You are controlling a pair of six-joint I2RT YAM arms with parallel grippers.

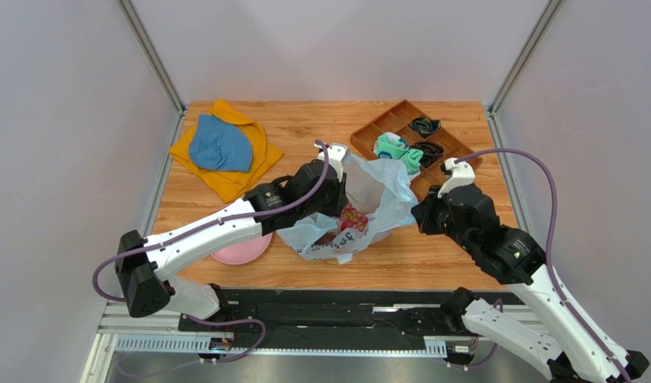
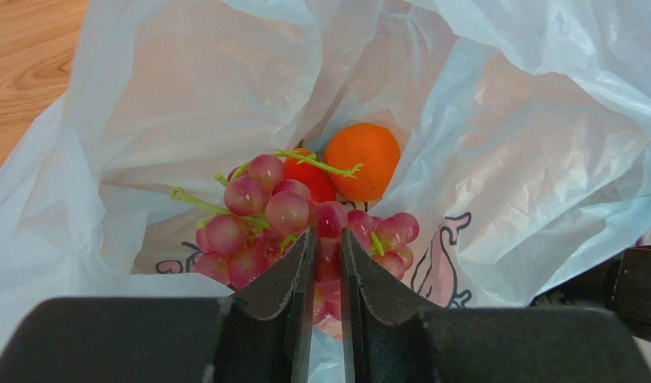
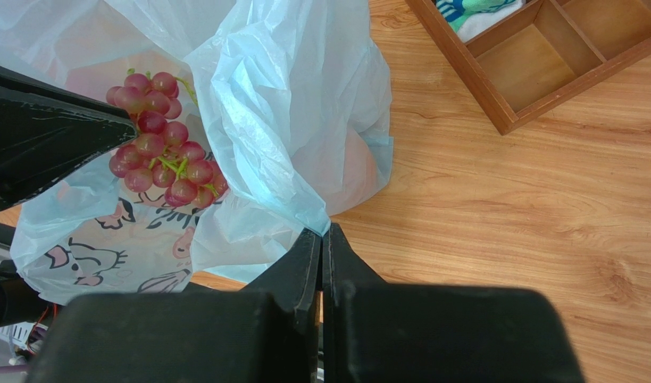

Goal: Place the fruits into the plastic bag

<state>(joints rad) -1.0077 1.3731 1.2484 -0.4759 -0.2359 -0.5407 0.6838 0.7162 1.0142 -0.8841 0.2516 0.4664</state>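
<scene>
- Plastic, pale blue and crinkled, makes up the plastic bag [image 1: 385, 187], which lies near the middle of the wooden table [image 1: 305, 128] with its mouth standing open and its printed side facing the arms.
- Inside it, the left wrist view shows an orange [image 2: 362, 159] and a red apple [image 2: 309, 179] touching each other at the bottom, with the bunch of grapes [image 2: 265, 215] just in front of them.
- The left gripper [image 2: 327, 239] is inside the mouth, its fingers drawn nearly together with a grape or two pinched between them, so it appears to be grasping the bunch.
- The right gripper [image 3: 324, 239] is clenched on a fold of the bag's rim on the side near the wooden tray [image 3: 528, 68], holding that wall up.
- The bag will likely handle as light, limp and slippery; it collapses unless held, so the rim or a handle is the sensible place to take it.
- The grapes look soft and loosely joined. A hold on single berries may tear them off, and the green stem is the safer place to grip.
- The orange and apple look firm and round, and free to roll if the bag tips.
- The pink plate [image 1: 241, 251] sits beside the bag, partly hidden under the left arm, and no fruit shows on its visible part.
- Judging from this, the task is close to done once the grapes are let go.
</scene>
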